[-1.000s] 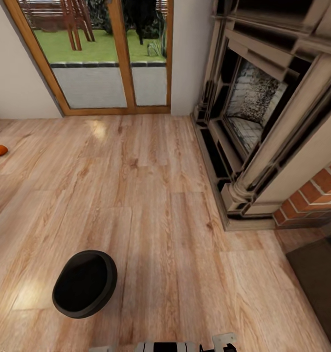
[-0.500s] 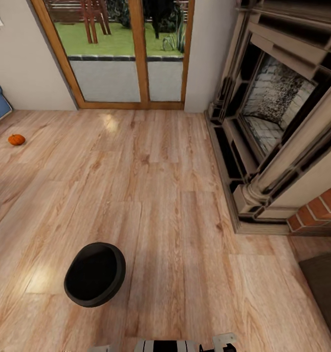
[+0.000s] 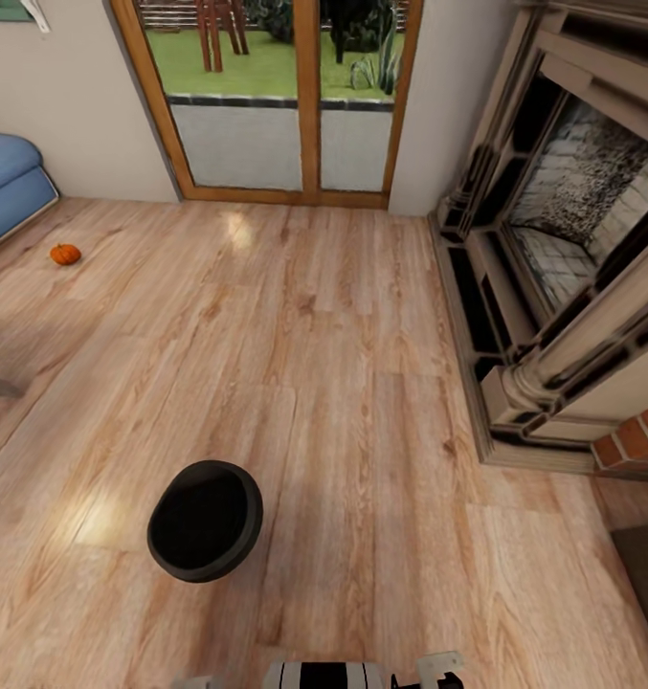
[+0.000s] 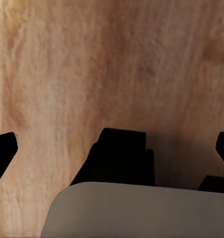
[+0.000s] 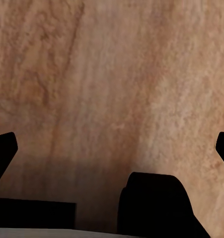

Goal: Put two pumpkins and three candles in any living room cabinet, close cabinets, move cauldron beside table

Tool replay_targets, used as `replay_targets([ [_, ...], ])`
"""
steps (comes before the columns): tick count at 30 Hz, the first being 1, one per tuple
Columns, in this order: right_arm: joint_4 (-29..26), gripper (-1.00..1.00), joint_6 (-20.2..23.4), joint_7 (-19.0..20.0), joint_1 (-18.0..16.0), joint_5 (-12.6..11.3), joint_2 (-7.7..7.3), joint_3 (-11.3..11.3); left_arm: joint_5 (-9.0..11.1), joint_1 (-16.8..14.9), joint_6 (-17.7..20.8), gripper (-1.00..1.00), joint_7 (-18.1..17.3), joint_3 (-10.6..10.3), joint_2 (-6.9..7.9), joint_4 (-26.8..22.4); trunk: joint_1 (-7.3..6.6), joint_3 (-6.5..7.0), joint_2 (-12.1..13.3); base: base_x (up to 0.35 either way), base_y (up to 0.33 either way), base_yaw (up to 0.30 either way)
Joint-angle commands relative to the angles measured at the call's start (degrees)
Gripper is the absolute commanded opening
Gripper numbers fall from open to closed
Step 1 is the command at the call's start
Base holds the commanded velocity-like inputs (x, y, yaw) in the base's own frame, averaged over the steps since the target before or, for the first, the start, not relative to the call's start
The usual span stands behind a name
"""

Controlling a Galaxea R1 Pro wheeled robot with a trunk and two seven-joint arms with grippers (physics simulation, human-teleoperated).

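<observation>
Currently, head view, left to right. At far left a blue cushioned seat (image 3: 8,187) sits against the wall. Just right of it, out on the bare wood floor (image 3: 343,383), lies one pumpkin (image 3: 65,254), small, orange, upright, touching nothing else. A grey edge shows at the left border below it; I cannot tell what it belongs to.

Nearer to me and left of centre stands the cauldron (image 3: 206,520), black, mouth up, nothing visible inside. It rests on the floor, well apart from the pumpkin and from every piece of furniture in view.

Far centre: a glazed door (image 3: 285,105) with a wood frame, with lawn beyond it. To the right, the fireplace (image 3: 563,239) runs along the wall, pale stone surround, dark opening, a patch of red brick (image 3: 639,435) at its near end. A dark mat corner (image 3: 644,565) shows at the lower right.

Left wrist view: my left gripper (image 4: 112,144) points at plain floorboards. Its two dark fingertips sit at the opposite edges of the frame, spread wide, nothing between them but floor.

Right wrist view: my right gripper (image 5: 112,144) gives the same reading, fingertips at the two frame edges, spread wide, holding nothing, wood grain beneath.
</observation>
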Motion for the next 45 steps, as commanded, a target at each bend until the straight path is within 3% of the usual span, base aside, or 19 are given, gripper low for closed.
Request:
replay_targets([
  [1,0.0,1.0,0.0,0.0,0.0,0.0,-0.03,0.0,0.3,0.0,0.0,1.0,0.0,0.0,0.0,0.0,0.0,-0.08,0.0,0.0,0.0,0.175],
  [8,0.0,1.0,0.0,0.0,0.0,0.0,-0.09,0.0,2.1,0.0,0.0,1.0,0.0,0.0,0.2,0.0,0.0,-0.64,0.0,0.0,0.0,0.175],
  [43,0.0,1.0,0.0,0.1,0.0,0.2,-0.06,0.0,2.9,0.0,0.1,1.0,0.1,0.1,0.28,0.2,0.0,-3.42,0.0,0.0,0.0,0.174],
  [45,0.0,1.0,-0.1,0.5,0.0,0.5,-0.19,0.1,3.7,0.0,0.1,1.0,0.2,0.2,0.34,0.3,0.0,-3.48,0.0,0.0,0.0,0.064],
])
